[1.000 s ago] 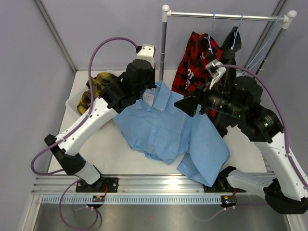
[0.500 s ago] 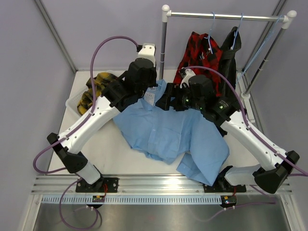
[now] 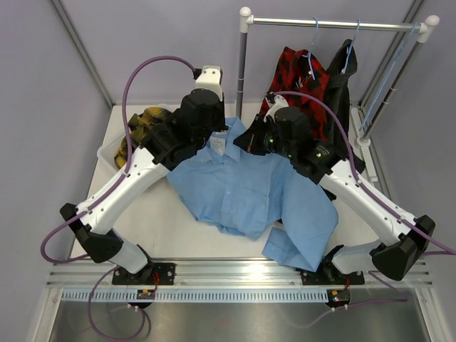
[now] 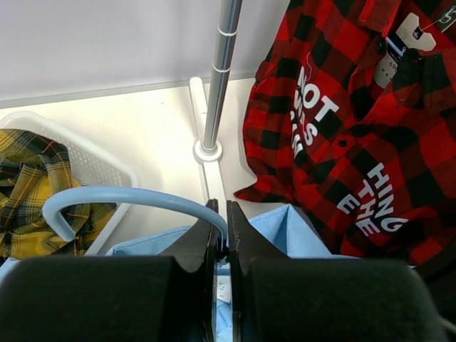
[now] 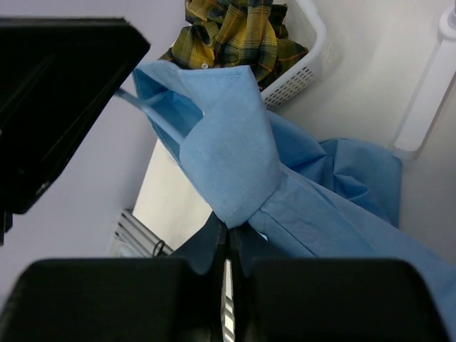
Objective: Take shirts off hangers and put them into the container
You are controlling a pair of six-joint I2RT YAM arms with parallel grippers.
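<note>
The light blue shirt (image 3: 242,192) lies spread on the table, its collar (image 5: 228,149) lifted at the far end. My left gripper (image 4: 222,214) is shut on the pale-blue hanger's hook (image 4: 128,196), just above the collar. From the right, my right gripper (image 5: 228,226) is shut on the tip of that collar. The yellow plaid shirt (image 3: 142,128) lies in the white container (image 3: 107,153) at the far left. A red plaid shirt (image 3: 292,78) and a black shirt (image 3: 342,78) hang on hangers (image 3: 313,35) from the rail.
The metal rail (image 3: 328,25) spans the far right, and its left pole (image 4: 221,71) stands on the table just behind my grippers. More pale-blue hangers (image 3: 399,50) hang bare at the rail's right end. Grey walls close in the sides.
My right arm swung left from beside the hanging shirts to the blue shirt's collar and shut there. The left gripper kept its hold on the hanger.
</note>
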